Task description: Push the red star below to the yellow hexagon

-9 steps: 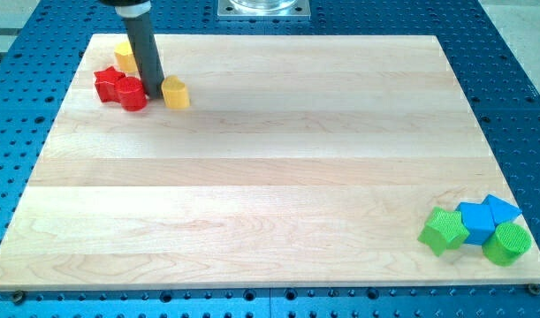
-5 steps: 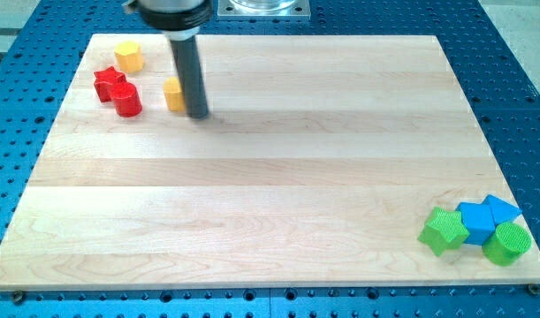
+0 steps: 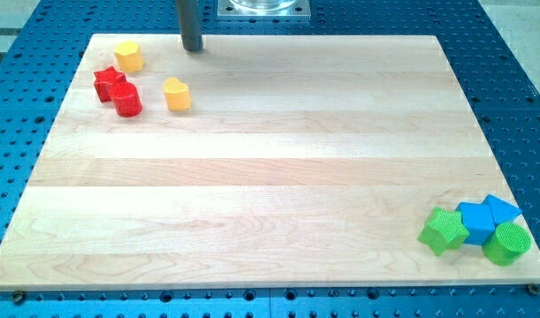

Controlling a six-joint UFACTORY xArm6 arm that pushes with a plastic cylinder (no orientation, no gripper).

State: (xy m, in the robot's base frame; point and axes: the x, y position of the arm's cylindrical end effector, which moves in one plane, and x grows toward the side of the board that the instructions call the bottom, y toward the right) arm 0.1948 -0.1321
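The red star (image 3: 107, 83) lies near the board's top left, just below and left of the yellow hexagon (image 3: 128, 56). A red cylinder (image 3: 126, 100) touches the star on its lower right. A yellow heart (image 3: 176, 94) sits to the right of the red cylinder. My tip (image 3: 193, 49) is at the board's top edge, to the right of the yellow hexagon and above the yellow heart, touching no block.
At the bottom right corner sit a green star (image 3: 444, 230), a blue cube (image 3: 476, 222), a blue triangular block (image 3: 501, 210) and a green cylinder (image 3: 506, 244). The wooden board (image 3: 270, 177) lies on a blue perforated table.
My tip moved from between the red cylinder and the yellow heart, past the heart's right side, up to the board's top edge. The red blocks and heart shifted slightly.
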